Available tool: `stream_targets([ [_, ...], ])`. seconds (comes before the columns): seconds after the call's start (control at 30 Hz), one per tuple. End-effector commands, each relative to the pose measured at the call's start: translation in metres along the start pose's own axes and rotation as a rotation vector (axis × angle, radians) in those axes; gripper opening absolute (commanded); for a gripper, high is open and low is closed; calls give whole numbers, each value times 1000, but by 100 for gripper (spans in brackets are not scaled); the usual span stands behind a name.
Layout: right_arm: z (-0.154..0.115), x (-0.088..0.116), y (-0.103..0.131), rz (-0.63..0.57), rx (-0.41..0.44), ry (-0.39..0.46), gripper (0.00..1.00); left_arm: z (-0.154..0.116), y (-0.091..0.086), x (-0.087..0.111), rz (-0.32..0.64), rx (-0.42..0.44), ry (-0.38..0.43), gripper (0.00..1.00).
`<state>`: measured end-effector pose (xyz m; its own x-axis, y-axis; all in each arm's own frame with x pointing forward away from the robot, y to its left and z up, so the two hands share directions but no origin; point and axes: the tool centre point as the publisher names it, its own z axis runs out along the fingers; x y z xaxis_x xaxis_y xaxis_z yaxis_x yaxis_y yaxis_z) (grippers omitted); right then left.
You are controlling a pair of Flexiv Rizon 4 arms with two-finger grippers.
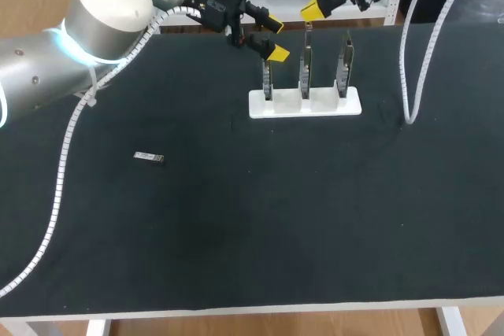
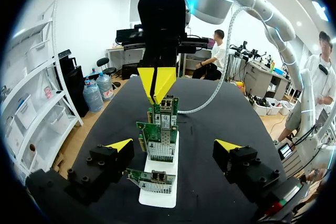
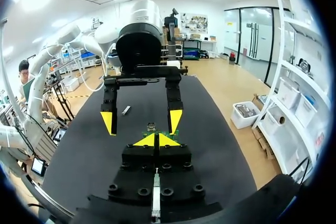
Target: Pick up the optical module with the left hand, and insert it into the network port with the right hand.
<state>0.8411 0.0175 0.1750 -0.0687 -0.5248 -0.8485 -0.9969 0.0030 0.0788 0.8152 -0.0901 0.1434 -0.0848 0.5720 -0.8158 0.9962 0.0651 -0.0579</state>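
Note:
The optical module (image 1: 149, 156), a small silver bar, lies flat on the black table (image 1: 236, 226) at the left, far from both grippers; the right wrist view shows the module (image 3: 126, 110) beyond the left arm. Three upright circuit boards with network ports (image 1: 305, 68) stand in a white holder (image 1: 305, 104) at the back middle. My left gripper (image 1: 274, 38) hangs open and empty just left of the boards. In its own view the gripper (image 2: 173, 145) faces the boards (image 2: 160, 140). My right gripper (image 1: 315, 9) is shut and empty, above and behind the boards, tips (image 3: 156, 140) together.
In the wrist views each gripper faces the other across the holder: the right gripper (image 2: 156, 83) beyond the boards, the left gripper (image 3: 142, 121) ahead of the right one. White cable hose (image 1: 409, 76) hangs from the right arm beside the holder.

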Motion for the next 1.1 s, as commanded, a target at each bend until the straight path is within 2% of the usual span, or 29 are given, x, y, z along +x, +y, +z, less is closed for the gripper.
stream_targets([
  [0.03, 0, 1, -1, 4, -5, 5, 0, 0, 1, -1, -1, 2, 4, 100],
  [1.1, 8, 18, 15, 47, -42, 44, 0, 0, 1, -1, -1, 2, 4, 100],
])
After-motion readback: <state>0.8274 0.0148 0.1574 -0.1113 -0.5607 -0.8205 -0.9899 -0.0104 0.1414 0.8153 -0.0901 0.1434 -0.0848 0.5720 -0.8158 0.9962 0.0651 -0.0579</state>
